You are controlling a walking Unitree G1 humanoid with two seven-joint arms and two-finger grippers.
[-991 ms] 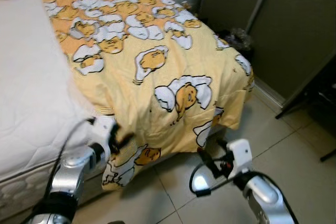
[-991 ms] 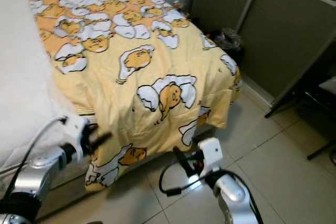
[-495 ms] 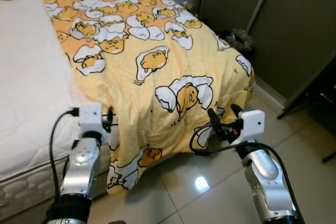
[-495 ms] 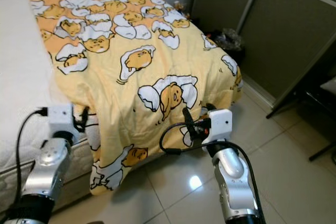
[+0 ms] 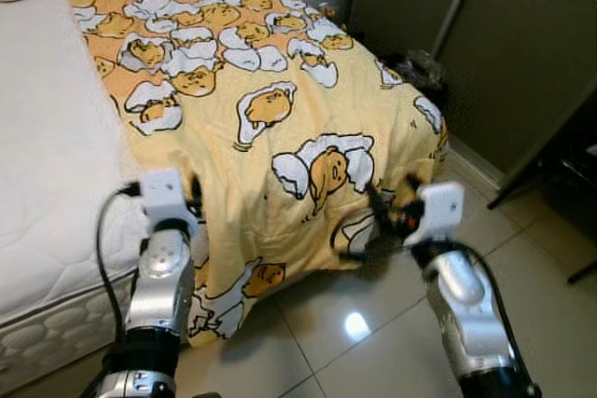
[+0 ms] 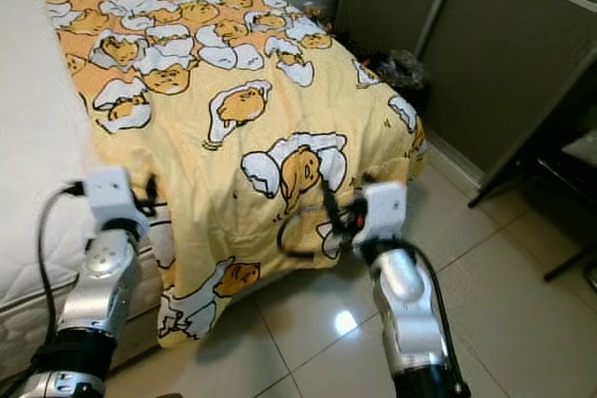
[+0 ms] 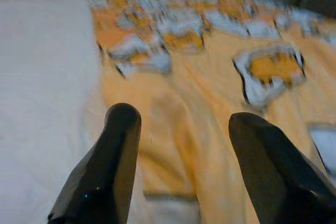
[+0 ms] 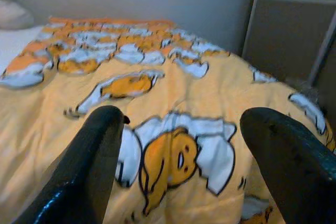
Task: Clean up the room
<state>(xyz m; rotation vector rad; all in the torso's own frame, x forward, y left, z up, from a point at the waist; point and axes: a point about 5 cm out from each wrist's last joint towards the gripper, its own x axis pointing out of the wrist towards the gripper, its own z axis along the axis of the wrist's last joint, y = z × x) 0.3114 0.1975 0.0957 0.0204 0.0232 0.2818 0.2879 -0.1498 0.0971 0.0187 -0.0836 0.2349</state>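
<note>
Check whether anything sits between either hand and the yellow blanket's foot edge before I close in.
Nothing visible does. The left hand is open right over the blanket edge beside the bare mattress; the right hand is open facing the draped corner.

The room is evenly and fairly brightly lit from overhead, and a small white glare spot shines on the glossy floor tiles (image 5: 355,325) between the two arms, while the corner by the dark sliding doors (image 5: 522,62) sits in shade. The head views are mostly sharp, with slight softness toward the edges and a soft shadow under the hanging edge of the yellow blanket (image 5: 280,137). The left wrist view is heavily blurred, smearing the blanket's print and the white mattress (image 7: 42,66), and the right wrist view is clearer but soft, its near black fingers (image 8: 84,171) out of focus.
</note>
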